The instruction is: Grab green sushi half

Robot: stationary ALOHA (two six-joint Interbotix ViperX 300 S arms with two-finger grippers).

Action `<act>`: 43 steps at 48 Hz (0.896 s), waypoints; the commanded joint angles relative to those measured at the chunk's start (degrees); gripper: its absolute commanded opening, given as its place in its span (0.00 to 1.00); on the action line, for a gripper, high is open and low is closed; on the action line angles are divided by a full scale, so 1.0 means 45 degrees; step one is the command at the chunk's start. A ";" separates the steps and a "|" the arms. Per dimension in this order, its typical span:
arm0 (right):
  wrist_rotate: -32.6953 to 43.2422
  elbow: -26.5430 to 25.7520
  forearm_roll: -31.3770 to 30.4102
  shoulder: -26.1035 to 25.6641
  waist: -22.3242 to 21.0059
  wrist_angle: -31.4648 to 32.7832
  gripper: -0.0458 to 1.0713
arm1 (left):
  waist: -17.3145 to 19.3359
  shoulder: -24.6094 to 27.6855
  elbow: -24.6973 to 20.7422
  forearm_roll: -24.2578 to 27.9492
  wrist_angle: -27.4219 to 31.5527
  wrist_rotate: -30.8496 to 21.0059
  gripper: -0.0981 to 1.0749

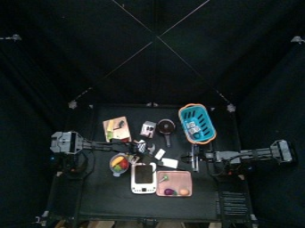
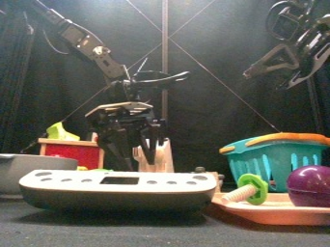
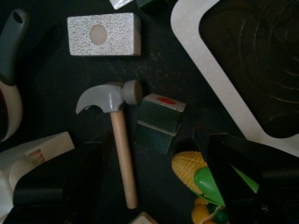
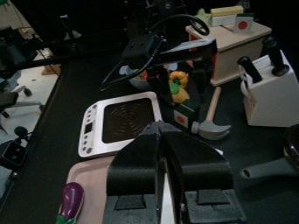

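The left tool (image 3: 149, 179) is spread wide, its jaws holding nothing. It points down at the tabletop (image 2: 154, 227). Directly below it lies a toy hammer (image 3: 121, 140) with a grey head and a wooden handle. Just beside the hammer's head is the green sushi half (image 3: 158, 129) with a red spot on its end. An ear of corn (image 3: 187, 168) lies near one jaw, touching something green. Further out is a speckled grey block (image 3: 105, 35) with a round patch on its face. It lies near the curved white rim of a toy cooktop (image 3: 216, 61).

In the front view this tool (image 2: 129, 150) hangs behind the cooktop (image 2: 116, 186), left of the middle.

A green toy nut (image 2: 252, 186) is well apart from it. It is threaded on a light wooden bolt, lying on the pink tray (image 2: 277, 208) at the front right of the tabletop, just beside a purple ball (image 2: 310, 183). A teal basket (image 2: 277, 150) stands behind the tray.

The right tool (image 2: 287, 53) is held high above the right side, in front of the basket. I cannot tell whether it is spread or pressed together.
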 commanded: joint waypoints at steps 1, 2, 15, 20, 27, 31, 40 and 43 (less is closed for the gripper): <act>0.0020 -0.0098 0.0000 0.0000 0.0078 -0.0078 0.05 | 0.0059 0.0000 -0.0293 -0.0332 -0.0059 0.0293 0.97; 0.0020 -0.0098 0.0000 0.0000 0.0059 -0.0098 0.05 | 0.0078 0.0039 -0.0293 -0.0410 -0.0059 0.0391 0.97; 0.0020 0.0000 0.0000 0.0000 0.0117 -0.0078 0.05 | 0.0156 0.0371 -0.0312 -0.0664 -0.0312 0.0898 0.96; 0.0020 0.0039 0.0000 -0.0020 0.0137 -0.0078 0.05 | 0.0254 0.0488 -0.0332 -0.0664 -0.0391 0.0938 0.94; 0.0020 0.0059 0.0000 0.0000 0.0137 -0.0078 0.05 | 0.0352 0.0625 -0.0371 -0.0664 -0.0430 0.0938 0.90; 0.0020 0.0059 0.0078 -0.0020 0.0156 -0.0078 0.05 | 0.0371 0.0625 -0.0371 -0.0664 -0.0449 0.0957 0.86; 0.0020 0.0117 0.0215 0.0000 0.0156 -0.0078 0.05 | 0.0371 0.0703 -0.0371 -0.0664 -0.0449 0.0957 0.78; 0.0020 0.0137 0.0273 0.0000 0.0176 -0.0098 0.05 | 0.0371 0.0723 -0.0371 -0.0664 -0.0430 0.0957 0.76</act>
